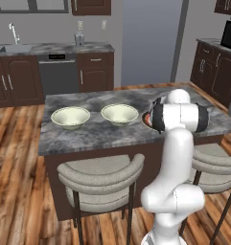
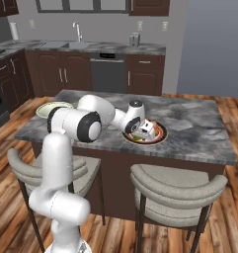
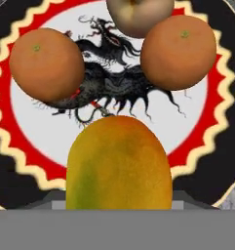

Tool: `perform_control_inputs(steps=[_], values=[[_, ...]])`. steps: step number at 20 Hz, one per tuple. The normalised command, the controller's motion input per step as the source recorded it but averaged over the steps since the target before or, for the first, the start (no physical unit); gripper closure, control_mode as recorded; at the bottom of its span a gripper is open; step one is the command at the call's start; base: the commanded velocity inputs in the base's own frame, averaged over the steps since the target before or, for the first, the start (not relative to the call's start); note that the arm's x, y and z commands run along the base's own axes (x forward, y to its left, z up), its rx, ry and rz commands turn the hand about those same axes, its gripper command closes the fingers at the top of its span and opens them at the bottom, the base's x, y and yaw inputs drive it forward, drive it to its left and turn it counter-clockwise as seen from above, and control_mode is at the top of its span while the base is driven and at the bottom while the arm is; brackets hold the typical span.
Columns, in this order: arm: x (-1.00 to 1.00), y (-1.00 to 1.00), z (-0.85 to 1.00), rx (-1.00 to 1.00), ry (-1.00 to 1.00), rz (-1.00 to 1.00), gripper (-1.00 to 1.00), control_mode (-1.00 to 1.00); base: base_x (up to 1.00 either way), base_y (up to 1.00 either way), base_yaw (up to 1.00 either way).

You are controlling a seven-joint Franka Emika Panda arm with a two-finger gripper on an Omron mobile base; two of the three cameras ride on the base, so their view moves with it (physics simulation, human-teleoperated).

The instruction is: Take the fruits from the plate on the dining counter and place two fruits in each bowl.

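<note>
Hand view looks straight down on the plate [image 3: 26, 161], where a yellow-green mango [image 3: 119, 163] sits at the gripper [image 2: 143, 132], whose jaws have closed on it (fingertips hidden behind the fruit). Two oranges [image 3: 47, 64] and a pale fruit [image 3: 140, 15] lie beyond. Mango looks smooth, heavy, easily bruised; best held across its middle. Both bowls [image 1: 70, 117] stand empty

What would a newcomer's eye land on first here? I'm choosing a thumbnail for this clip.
First, the white arm bent low over the dragon-painted plate on the dining counter, its gripper down among the fruits. In the hand view a yellow-green fruit looms in the foreground, with two orange fruits behind it on the plate. Two cream bowls sit side by side further along the counter, nothing visible in them.
</note>
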Motion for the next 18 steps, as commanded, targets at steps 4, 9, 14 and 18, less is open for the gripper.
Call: perform_control_inputs(steps=[4,9,14,18], values=[[-0.75,0.71,0.63,0.0,0.03,0.08,1.0,-1.0,0.0,0.0,0.0],[-0.81,0.96,0.46,-0.01,0.01,0.11,1.0,-1.0,0.0,0.0,0.0],[-0.2,1.0,0.64,0.0,0.0,0.16,1.0,-1.0,0.0,0.0,0.0],[0.03,0.85,0.7,0.0,0.0,0.14,1.0,-1.0,0.0,0.0,0.0]])
